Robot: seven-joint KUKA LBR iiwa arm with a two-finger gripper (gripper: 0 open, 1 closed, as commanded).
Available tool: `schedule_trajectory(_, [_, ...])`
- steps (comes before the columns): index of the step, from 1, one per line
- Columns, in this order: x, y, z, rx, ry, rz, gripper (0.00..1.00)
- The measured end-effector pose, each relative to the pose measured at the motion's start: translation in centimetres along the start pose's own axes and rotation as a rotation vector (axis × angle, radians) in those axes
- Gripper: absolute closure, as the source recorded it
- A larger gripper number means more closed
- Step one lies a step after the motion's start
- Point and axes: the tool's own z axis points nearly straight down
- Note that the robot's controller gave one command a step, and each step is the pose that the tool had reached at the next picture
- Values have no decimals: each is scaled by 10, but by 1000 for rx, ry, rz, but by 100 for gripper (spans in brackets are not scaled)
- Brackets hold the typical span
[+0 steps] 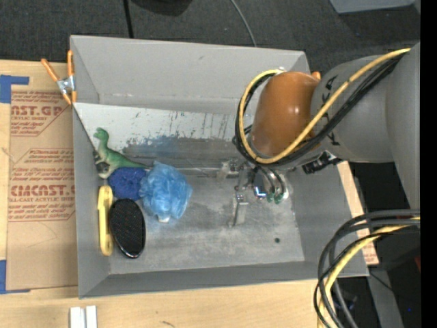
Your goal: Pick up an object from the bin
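A black oval brush and a separate long yellow object on its left lie nearest, at the left front of the bin (205, 268). Behind them sits the sponge (165, 191), a light blue puff of ruffled mesh, touching a dark blue lump (126, 181). A green dinosaur (108, 154) stands farther back. Right of the sponge, the gripper (235, 190) is over bare floor, its fingers apart with nothing between them.
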Motion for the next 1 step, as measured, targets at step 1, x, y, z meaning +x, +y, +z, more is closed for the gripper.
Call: schedule_trajectory(1, [-2, 0, -5, 0, -7, 0, 0])
